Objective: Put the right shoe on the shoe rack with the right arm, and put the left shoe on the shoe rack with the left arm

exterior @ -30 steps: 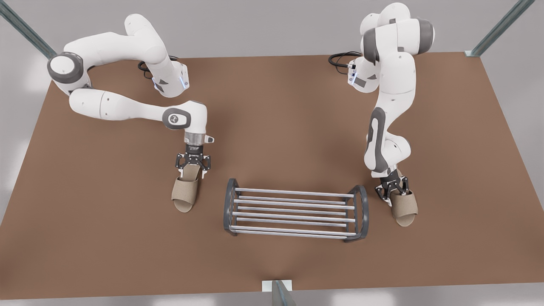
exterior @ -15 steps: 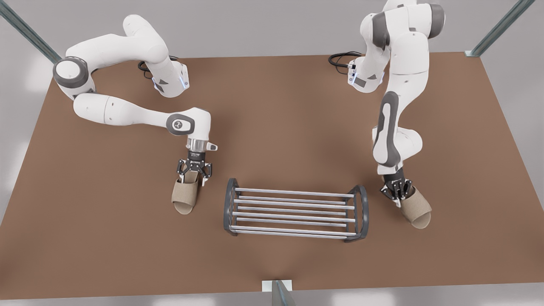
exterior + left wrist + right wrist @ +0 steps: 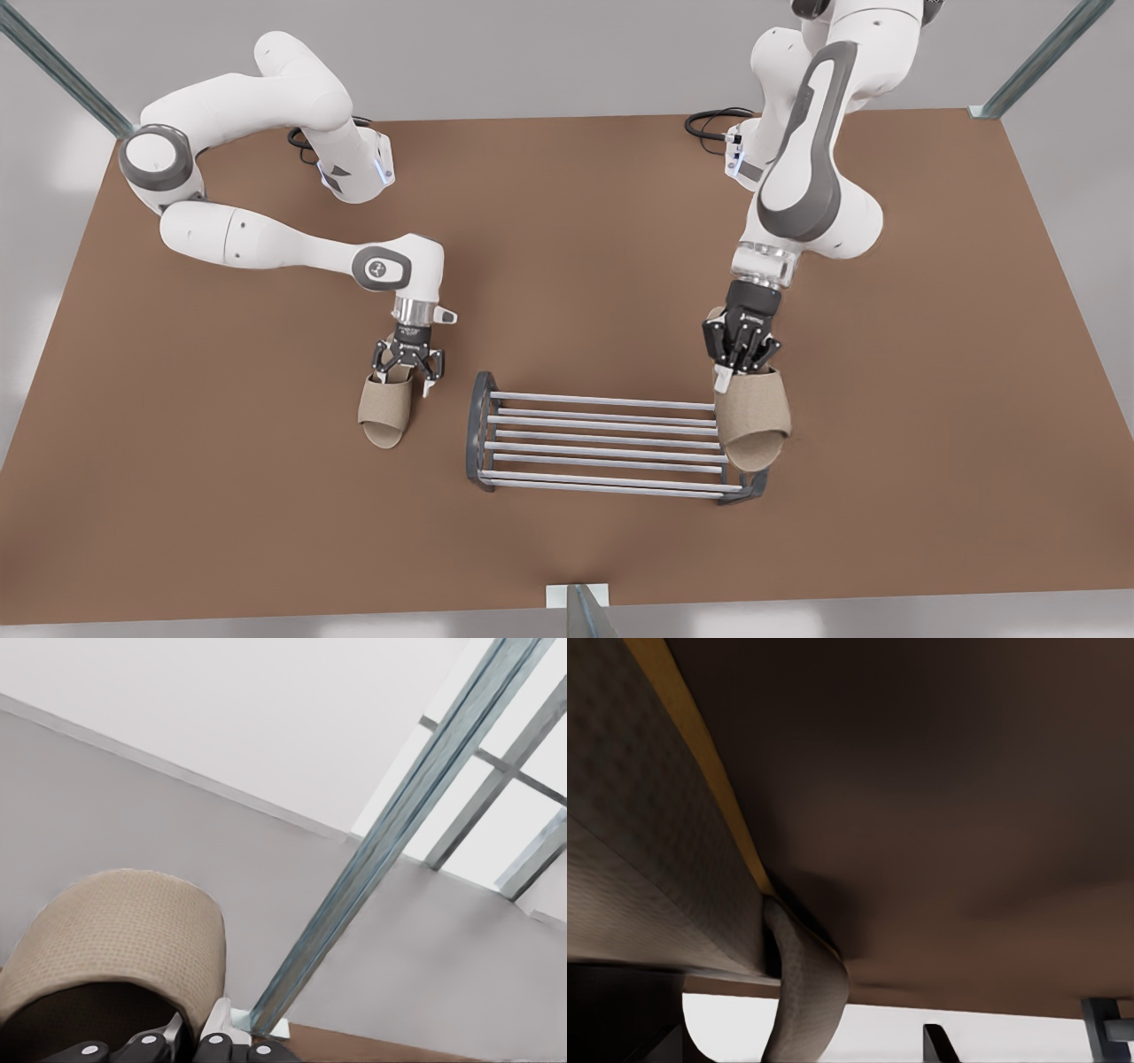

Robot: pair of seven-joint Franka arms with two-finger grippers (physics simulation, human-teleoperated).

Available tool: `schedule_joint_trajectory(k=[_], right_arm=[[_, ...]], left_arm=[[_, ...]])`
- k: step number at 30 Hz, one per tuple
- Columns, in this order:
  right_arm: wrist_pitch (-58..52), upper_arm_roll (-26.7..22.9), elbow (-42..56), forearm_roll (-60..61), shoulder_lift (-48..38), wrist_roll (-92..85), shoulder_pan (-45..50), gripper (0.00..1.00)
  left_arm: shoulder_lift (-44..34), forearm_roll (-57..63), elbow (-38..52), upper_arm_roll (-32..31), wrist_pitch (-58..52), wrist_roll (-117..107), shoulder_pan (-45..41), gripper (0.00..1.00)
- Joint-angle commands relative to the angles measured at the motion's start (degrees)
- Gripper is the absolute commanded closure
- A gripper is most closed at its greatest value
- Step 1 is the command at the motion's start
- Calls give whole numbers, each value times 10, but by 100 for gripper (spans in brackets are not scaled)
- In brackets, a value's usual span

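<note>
Neither slipper rests on the shoe rack [image 3: 611, 443] at lower centre yet. At centre-right, one gripper [image 3: 742, 359] pinches a slipper [image 3: 751, 416] lifted over the rack's right end frame, nearly ready to set down. At centre-left, the other gripper [image 3: 407, 365] is open around a second slipper [image 3: 386, 409] on the brown table [image 3: 576, 248]; which arm is which I cannot tell.

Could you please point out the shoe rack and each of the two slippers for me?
shoe rack [image 3: 611, 437]: front view, middle silver bar.
slipper over the rack [image 3: 751, 415]: front view, its wide upper band.
slipper beside the rack [image 3: 386, 404]: front view, its wide upper band.
</note>
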Motion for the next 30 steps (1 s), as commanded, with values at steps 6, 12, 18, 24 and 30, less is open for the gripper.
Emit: schedule_joint_trajectory(k=[6, 12, 18, 24, 30], right_arm=[[0, -1, 27, -6, 0, 24, 16, 0], [0, -8, 42, -10, 0, 24, 25, 0], [4, -16, 49, -13, 4, 26, 32, 0], [17, -17, 57, -14, 4, 25, 32, 0], [26, -17, 66, -16, 4, 23, 37, 0]], left_arm=[[86, -33, 30, -34, 6, -228, 3, 79], [155, -41, 67, -34, 2, -228, 8, 79], [201, -41, 105, -33, 2, -226, 15, 79], [221, -41, 110, -32, 3, -226, 25, 79], [219, -39, 110, -32, 3, -207, 25, 0]])
